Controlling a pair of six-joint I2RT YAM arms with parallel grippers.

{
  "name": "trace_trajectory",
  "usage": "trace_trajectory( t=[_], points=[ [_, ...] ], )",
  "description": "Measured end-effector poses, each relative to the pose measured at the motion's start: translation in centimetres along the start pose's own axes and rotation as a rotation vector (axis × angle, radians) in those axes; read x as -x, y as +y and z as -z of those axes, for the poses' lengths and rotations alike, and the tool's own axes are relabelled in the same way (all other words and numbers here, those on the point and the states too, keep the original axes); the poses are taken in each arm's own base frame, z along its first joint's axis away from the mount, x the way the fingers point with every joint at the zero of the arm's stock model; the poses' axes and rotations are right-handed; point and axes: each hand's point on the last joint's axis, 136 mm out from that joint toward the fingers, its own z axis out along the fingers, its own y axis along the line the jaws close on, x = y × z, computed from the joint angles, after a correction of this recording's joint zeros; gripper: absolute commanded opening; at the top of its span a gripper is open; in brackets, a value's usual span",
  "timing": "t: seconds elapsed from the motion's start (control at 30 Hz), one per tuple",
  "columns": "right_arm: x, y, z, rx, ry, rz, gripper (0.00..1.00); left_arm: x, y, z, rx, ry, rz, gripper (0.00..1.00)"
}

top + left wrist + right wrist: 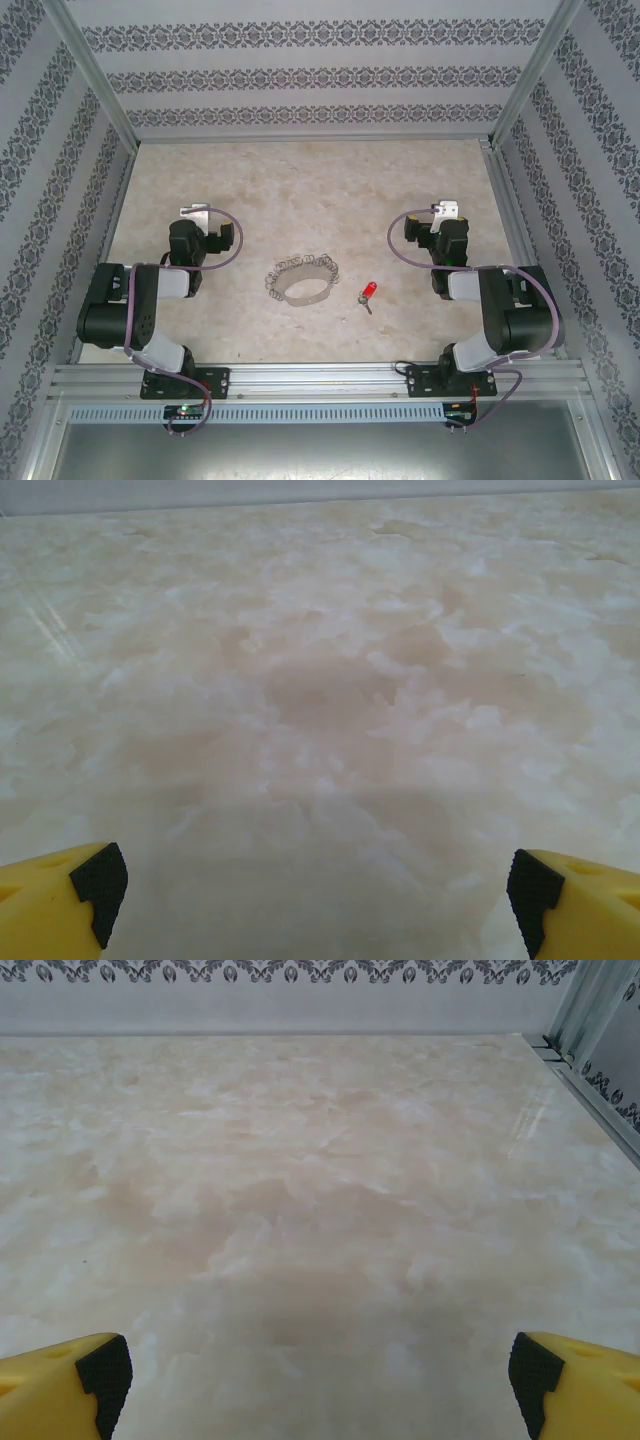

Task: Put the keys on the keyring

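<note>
**nothing picked up yet: start with the red key**

in the top view, the large thin grey metal hoop fringed with small silvery pieces (303, 280) lies flat near the middle of the marbled beige tabletop (320, 180). the tiny key with the bright red plastic head and short silvery blade (369, 293) lies just beside the hoop at about 4 o'clock, not touching it. its blade points toward 5 o'clock.

the left gripper (315, 885) and the right gripper (315, 1370) are both spread wide and empty. their black pads (98, 878) frame bare table, and both are well apart from the hoop and key, one off at 9 o'clock and the other at 3.

the opening step is probably the right arm fetching the key, since it sits nearer. the key is flat and tiny, so pinch it by the red head and leave the blade free. meanwhile the left arm could steady the hoop on a bare stretch of wire. the fringe looks likely to snag or shift.
</note>
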Motion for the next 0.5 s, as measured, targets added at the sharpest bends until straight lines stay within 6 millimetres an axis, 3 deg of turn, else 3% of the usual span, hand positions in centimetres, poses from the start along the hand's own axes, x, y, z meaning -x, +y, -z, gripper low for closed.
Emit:
trace_trajectory(
  t=[0.5],
  points=[
    [0.01,0.01,0.0,0.004,0.0,-0.001,0.98,0.0,-0.01,0.0,0.0,0.0,0.0,1.0]
  ],
)
